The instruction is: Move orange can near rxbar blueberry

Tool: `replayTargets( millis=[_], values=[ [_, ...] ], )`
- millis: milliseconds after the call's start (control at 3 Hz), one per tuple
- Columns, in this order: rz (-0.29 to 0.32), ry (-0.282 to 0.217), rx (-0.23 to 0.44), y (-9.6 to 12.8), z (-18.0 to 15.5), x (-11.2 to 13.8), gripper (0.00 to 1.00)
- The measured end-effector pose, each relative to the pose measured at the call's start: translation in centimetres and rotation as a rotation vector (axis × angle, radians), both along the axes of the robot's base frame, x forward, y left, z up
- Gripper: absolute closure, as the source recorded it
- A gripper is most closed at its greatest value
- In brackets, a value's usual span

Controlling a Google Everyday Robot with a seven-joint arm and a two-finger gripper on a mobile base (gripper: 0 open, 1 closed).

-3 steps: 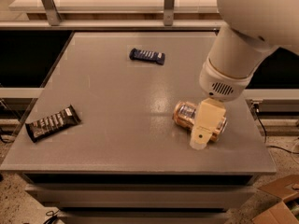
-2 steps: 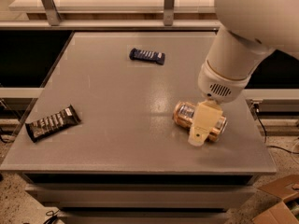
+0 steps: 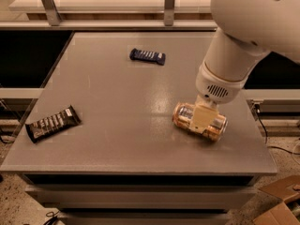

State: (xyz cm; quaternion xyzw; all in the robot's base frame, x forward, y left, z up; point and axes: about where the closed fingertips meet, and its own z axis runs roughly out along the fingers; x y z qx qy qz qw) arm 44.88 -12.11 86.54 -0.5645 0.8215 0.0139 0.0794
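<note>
I read no lettering on the flat navy-blue wrapped bar [image 3: 147, 56] or the shiny orange-gold metal can [image 3: 182, 116]; the gripper [image 3: 203, 120] sits at that can.

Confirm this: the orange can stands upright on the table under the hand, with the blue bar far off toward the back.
Not upright: the camera view shows the orange can lying on its side. The rest holds: it is on the table under the hand, with the rxbar blueberry far off toward the back.
</note>
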Motion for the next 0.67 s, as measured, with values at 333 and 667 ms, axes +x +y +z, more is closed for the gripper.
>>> replayTargets(
  millis=[333,667],
  values=[
    [0.002,-0.002,-0.001,0.0,0.11,0.13,0.87],
    [0.008,-0.01,0.001,0.11,0.48,0.38,1.0]
  ],
)
